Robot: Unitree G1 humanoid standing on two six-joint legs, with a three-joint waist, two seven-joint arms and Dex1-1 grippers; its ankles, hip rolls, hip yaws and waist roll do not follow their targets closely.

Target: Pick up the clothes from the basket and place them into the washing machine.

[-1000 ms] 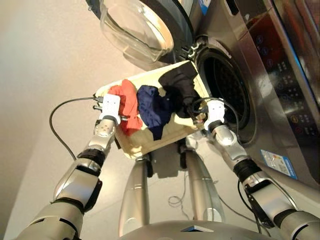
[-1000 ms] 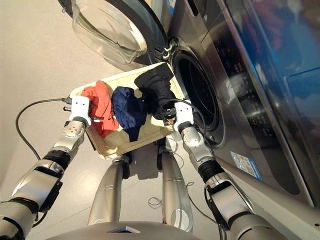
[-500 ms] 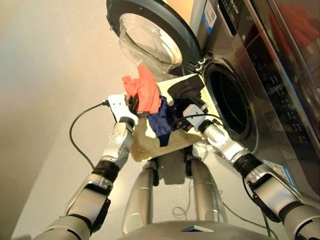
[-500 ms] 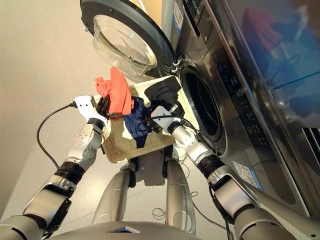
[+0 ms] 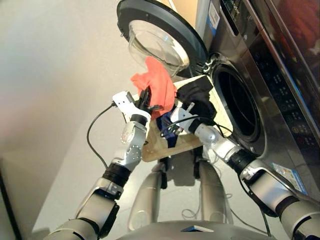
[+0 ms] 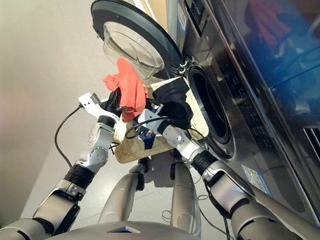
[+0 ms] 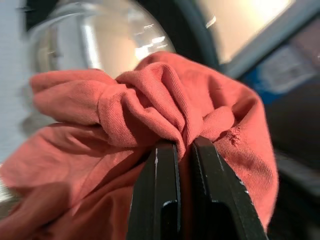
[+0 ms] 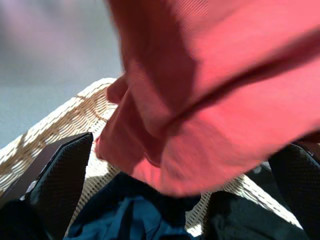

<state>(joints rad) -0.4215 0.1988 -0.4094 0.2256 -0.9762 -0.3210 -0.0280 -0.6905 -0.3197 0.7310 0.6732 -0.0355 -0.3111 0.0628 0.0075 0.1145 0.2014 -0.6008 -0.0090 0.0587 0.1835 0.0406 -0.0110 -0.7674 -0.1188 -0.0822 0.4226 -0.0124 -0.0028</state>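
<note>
Left wrist view: the left gripper (image 7: 182,145) was shown pinched shut on a bunched fold of the coral-red garment (image 7: 165,100), which was crumpled and hung limp above the basket (image 5: 192,142). The washing machine (image 5: 280,75) drum opening (image 5: 240,107) lay to the right of the held garment, beyond the black garment (image 5: 197,97), with the door (image 5: 157,40) swung open behind. The right gripper (image 8: 175,200) was spread wide over the navy garment (image 8: 130,220), holding nothing. The left arm was judged the carrier for the transfer rightward.

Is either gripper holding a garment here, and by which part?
The left gripper pinches the coral-red garment by a bunched fold. The right gripper is open over the basket, holding nothing.
</note>
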